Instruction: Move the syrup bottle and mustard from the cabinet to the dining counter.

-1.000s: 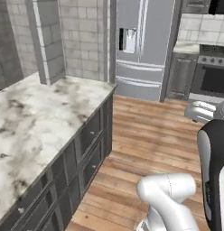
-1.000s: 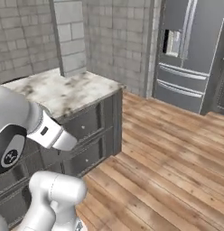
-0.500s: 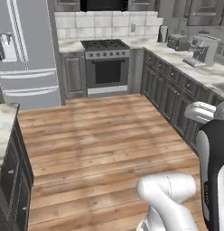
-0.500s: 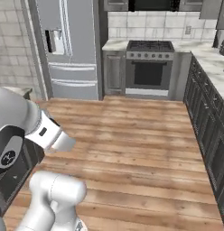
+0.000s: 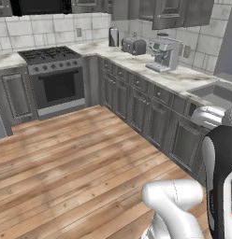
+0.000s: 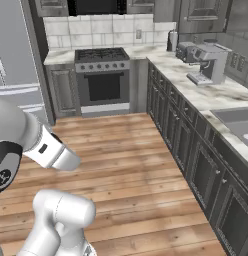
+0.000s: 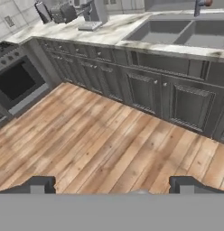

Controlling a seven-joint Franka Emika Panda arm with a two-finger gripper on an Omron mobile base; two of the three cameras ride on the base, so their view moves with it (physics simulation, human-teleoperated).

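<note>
Nearest, the gripper (image 7: 112, 186) is seen with its fingertips (image 7: 38, 184) set wide apart and empty above the wood floor (image 5: 76, 154). Beyond the floor, the stove (image 5: 54, 79) and a marble counter (image 5: 169, 77) carrying a toaster (image 5: 134, 45) are visible, with wall cabinets (image 5: 176, 11) above it. Syrup bottle and mustard cannot be located, so the approach step is judged in hand, and driving to the right cabinet is called for next.

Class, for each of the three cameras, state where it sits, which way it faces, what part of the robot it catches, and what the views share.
Left base view: behind the arm's left, facing the stove and the counter with the coffee machine; white arm at lower right.
Right base view: behind the arm's right, facing the stove; arm at lower left.
Hand view: on the hand, looking down at the wood floor and sink; open gripper at the bottom.
Shared: stove, counter, coffee machine.
</note>
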